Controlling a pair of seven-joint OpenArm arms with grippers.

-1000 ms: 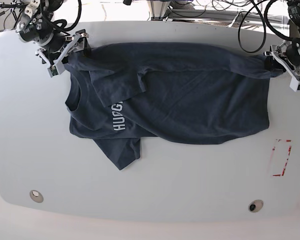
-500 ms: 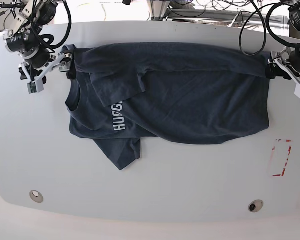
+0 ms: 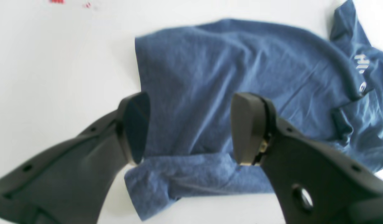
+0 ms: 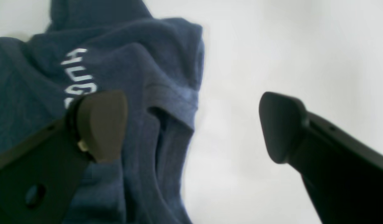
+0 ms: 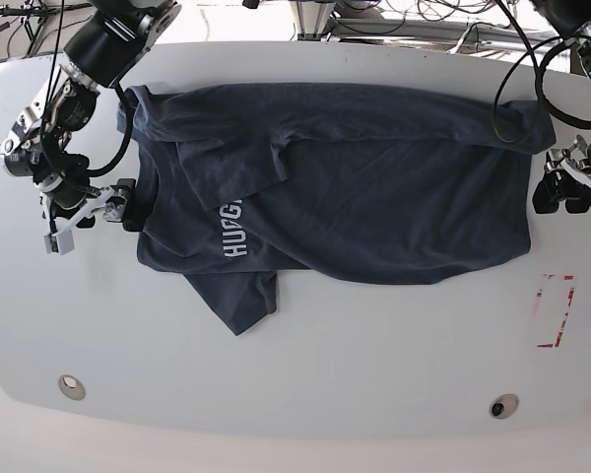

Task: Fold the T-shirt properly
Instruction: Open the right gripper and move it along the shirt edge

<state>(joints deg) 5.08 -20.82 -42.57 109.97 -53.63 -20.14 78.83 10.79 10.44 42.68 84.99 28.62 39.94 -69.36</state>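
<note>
T-shirt [image 5: 374,187]: dark navy, lying flat on the white table [image 5: 305,365], folded over lengthwise so the body runs side to side in the base view; collar end toward my right arm, hem end toward my left arm.
Lettering [image 5: 234,229]: white block letters, running up the cloth near the collar end; only part of the word shows.
Sleeve [image 5: 238,296]: one sleeve sticks out past the front edge of the folded body, flat on the table.
My left jaws [image 3: 188,130]: released, spread apart with nothing between them; they hang over the hem corner, the cloth lying loose below.
My left arm in the base view [image 5: 571,182]: just beside the hem edge, off the shirt's side.
My right jaws [image 4: 191,124]: released, spread wide and empty; one finger is over the shirt near the lettering, the other over bare table.
My right arm in the base view [image 5: 84,212]: beside the collar end, at the shirt's edge.
Red marking [image 5: 555,310]: a rectangle outline on the table, near the hem end, apart from the cloth.
</note>
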